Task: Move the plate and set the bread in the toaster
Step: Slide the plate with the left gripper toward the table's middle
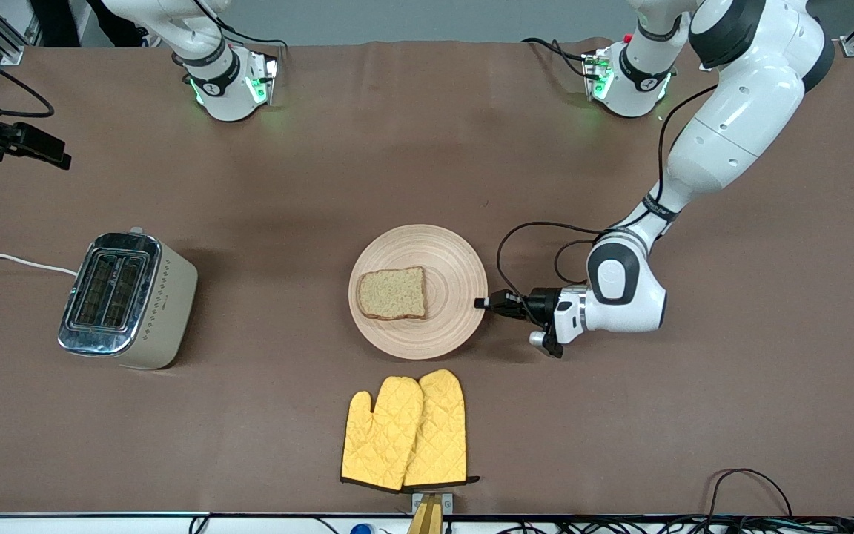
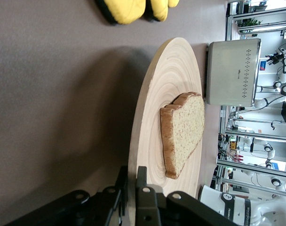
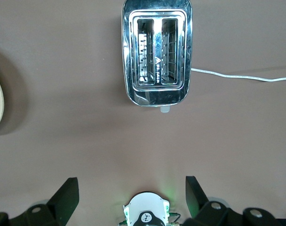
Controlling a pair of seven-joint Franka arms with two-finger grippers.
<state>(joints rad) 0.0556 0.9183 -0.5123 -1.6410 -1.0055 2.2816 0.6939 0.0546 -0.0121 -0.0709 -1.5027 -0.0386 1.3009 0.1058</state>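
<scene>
Wooden plate (image 1: 451,252) sits mid-table, our left gripper (image 1: 483,302) pinching its rim; bread (image 1: 393,294) lies on it, toaster (image 1: 127,300) waits empty near the right arm's end, right gripper (image 3: 131,200) hovers above, fingers spread; nothing toasted yet

I see even, bright overhead light on brown table (image 1: 427,163). Soft shadow beside toaster (image 1: 127,300) toward plate (image 1: 457,256); faint shadow under plate rim. Chrome toaster top throws glare and reflections in right wrist view. Green glow at both arm bases. Left wrist view: broad dark shadow beside plate, near fingers (image 2: 145,202) soft.
</scene>
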